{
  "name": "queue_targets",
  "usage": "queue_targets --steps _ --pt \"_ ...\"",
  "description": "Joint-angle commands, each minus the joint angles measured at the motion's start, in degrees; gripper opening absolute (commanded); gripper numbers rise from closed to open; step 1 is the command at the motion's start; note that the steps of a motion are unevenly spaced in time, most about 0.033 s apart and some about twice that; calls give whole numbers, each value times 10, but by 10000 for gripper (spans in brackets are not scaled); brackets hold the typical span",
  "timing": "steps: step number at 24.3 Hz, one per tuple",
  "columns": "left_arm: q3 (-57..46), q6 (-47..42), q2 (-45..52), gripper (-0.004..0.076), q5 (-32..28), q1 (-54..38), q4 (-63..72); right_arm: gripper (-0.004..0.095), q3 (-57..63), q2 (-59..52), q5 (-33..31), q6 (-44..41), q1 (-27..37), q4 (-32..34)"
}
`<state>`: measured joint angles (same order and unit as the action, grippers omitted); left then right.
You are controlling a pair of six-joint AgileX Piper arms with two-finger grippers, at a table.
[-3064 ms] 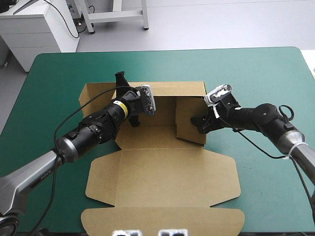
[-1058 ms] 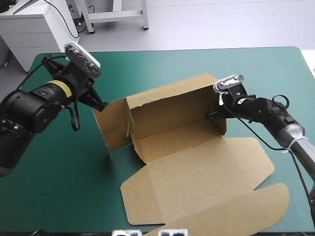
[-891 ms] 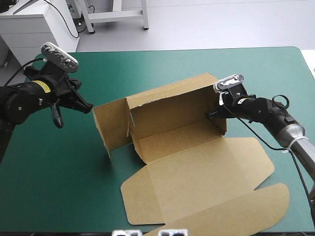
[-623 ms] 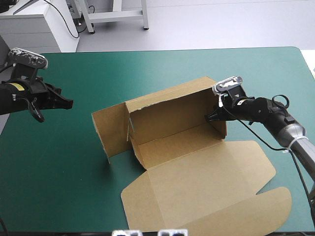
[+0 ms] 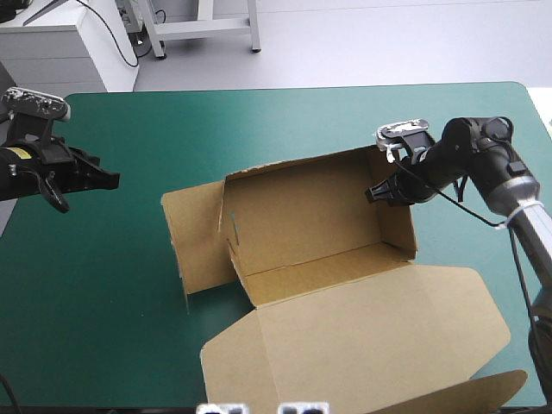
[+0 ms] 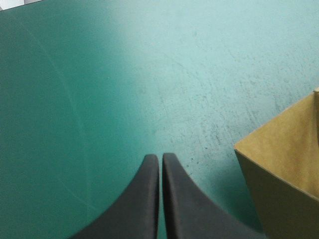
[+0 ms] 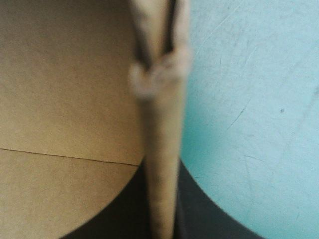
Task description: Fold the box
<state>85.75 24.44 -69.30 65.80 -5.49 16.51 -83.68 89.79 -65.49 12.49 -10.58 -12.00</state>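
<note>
Right gripper clamped the 3 o'clock end wall of the box; left gripper, fingers together and empty, sat well off at 9 o'clock.

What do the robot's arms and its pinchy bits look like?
Both arms are mostly black and rounded. The left arm has a small yellow band; the right arm turns silver-grey farther back. The left end effector and right end effector each have two black fingers that taper to narrow tips.
</note>
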Motion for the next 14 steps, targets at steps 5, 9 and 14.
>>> queue_targets --steps 5,9,14 --pt "-11 26 11 6 -45 0 18 -14 -72 103 -9 -36 2 -8" --pt "-11 25 11 6 -50 0 24 1 -119 141 -7 -44 2 -9" --pt "-11 25 11 6 -53 0 26 217 -166 159 -9 -42 2 -8"
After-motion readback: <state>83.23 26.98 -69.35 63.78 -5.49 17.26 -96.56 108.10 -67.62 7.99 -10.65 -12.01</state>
